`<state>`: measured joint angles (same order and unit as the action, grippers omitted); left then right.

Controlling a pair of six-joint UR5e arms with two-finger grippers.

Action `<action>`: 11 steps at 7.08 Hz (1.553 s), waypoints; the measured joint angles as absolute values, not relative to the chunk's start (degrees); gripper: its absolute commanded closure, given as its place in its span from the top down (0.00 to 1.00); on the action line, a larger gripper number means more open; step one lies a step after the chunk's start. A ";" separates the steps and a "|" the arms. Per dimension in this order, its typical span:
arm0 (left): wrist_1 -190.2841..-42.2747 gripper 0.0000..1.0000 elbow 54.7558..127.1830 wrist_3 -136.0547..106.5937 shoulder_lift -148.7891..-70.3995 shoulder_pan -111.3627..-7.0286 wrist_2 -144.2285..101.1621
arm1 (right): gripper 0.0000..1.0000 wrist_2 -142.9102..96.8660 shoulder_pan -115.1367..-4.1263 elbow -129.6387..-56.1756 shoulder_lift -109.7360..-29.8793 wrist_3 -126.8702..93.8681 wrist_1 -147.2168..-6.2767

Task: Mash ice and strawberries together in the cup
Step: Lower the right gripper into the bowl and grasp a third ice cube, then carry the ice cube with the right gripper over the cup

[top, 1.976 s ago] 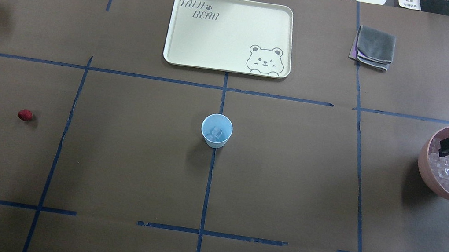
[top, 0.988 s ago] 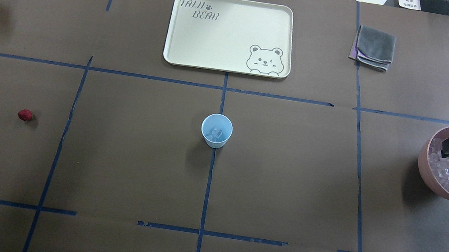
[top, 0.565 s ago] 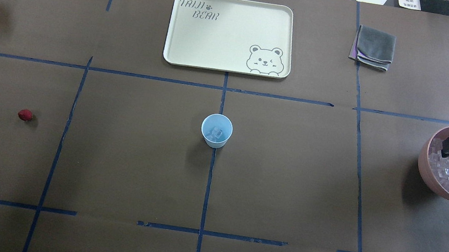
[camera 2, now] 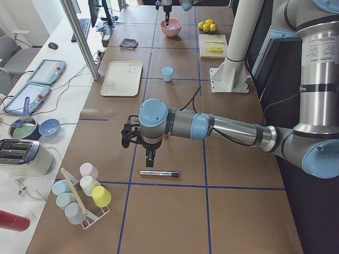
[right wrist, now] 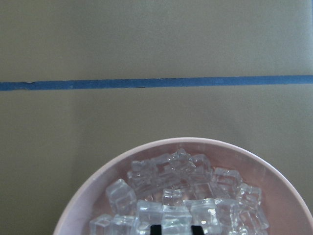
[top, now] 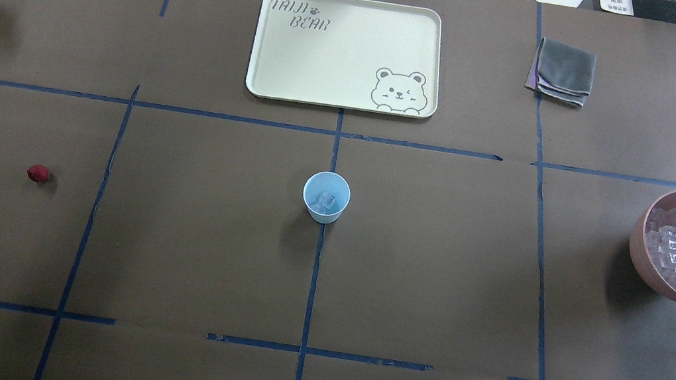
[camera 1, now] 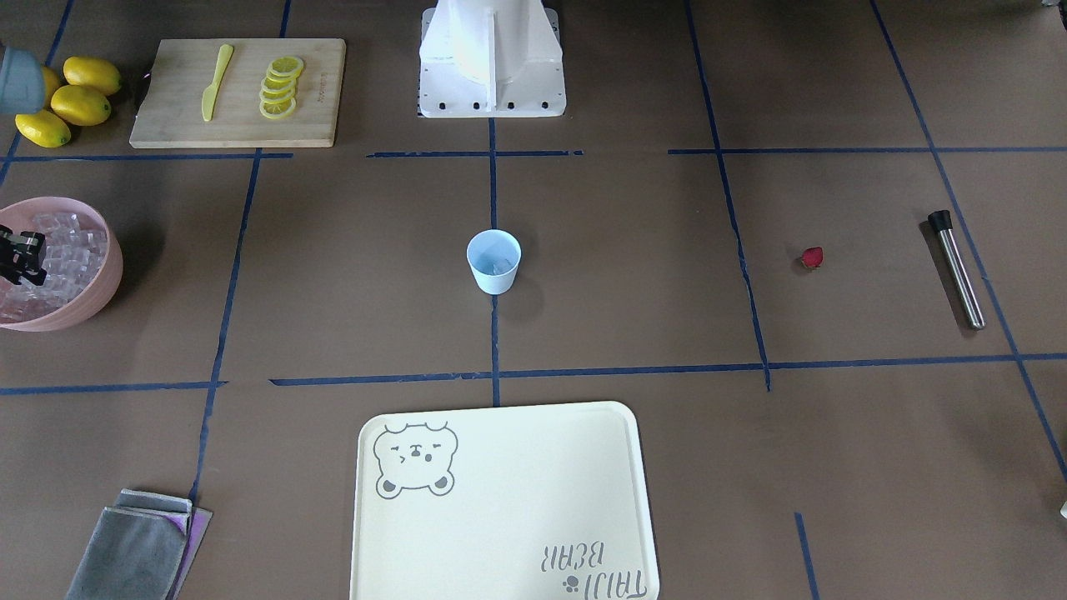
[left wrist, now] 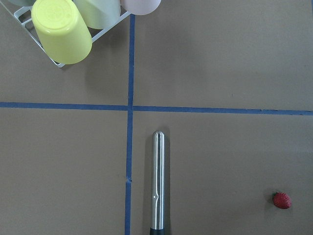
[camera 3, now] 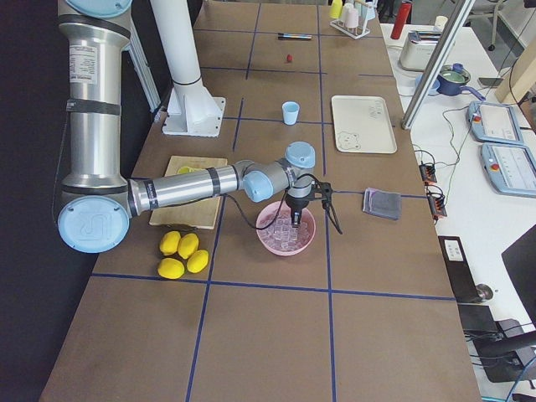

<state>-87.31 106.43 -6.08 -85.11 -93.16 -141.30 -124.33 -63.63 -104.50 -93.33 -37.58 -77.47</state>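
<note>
Cup (top: 326,196) check from my station: it's a small pale blue one with no handle, narrower at the base. It's standing upright about mid-table, right on one of the blue tape lines. A few clear cubes of ice (top: 327,200) sit in the bottom, glassy and way smaller than the mouth. The big heap of cubes is over in the pink bowl (top: 639,258) on the robot's right side, well apart from the cup.

Strawberry (camera 1: 812,257) is lying alone on the brown paper out on the robot's left side. It's dark red and tiny compared with the lemons (camera 1: 81,105). It's near the steel rod (left wrist: 158,181) with the black end, not touching it.

Right gripper (right wrist: 176,230) hangs over the bowl toward its far rim, pointing down into the heap. The wrist cam only gives me two dark tips at the bottom edge with a narrow gap and ice in it. I can't tell if it's pinching a cube or just slightly apart.

Left gripper (camera 2: 150,157) hovers above the rod, fingers pointing down. Only the side cam shows it, so I can't tell apart or together there either.
</note>
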 measured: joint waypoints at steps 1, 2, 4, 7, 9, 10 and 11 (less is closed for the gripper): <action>-87.30 1.00 106.43 -6.24 -85.07 -93.16 -141.46 | 0.00 -124.49 -64.38 -107.97 -93.53 -37.62 -80.97; -87.30 1.00 106.43 -6.30 -84.91 -93.17 -141.76 | 0.00 -124.51 -64.61 -112.20 -93.24 -37.67 -85.75; -87.35 1.00 106.49 -6.32 -84.54 -93.16 -142.02 | 0.00 -124.21 -62.33 -117.49 -87.68 -38.14 -94.21; -87.36 1.00 106.45 -6.39 -84.47 -93.16 -142.12 | 0.00 -121.13 -50.45 -116.97 -67.95 -43.17 -107.91; -87.36 1.00 106.44 -6.41 -84.46 -93.17 -142.06 | 0.00 -116.97 -42.74 -112.28 -56.80 -51.19 -110.95; -87.36 1.00 106.44 -6.41 -84.46 -93.16 -142.04 | 0.00 -114.45 -39.16 -107.47 -50.84 -55.34 -111.16; -87.36 1.00 106.41 -6.42 -84.46 -93.16 -142.04 | 0.00 -112.38 -36.31 -102.10 -45.33 -58.94 -110.88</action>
<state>-87.36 106.41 -6.42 -84.46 -93.16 -142.04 -112.38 -36.31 -102.10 -45.33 -58.94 -110.88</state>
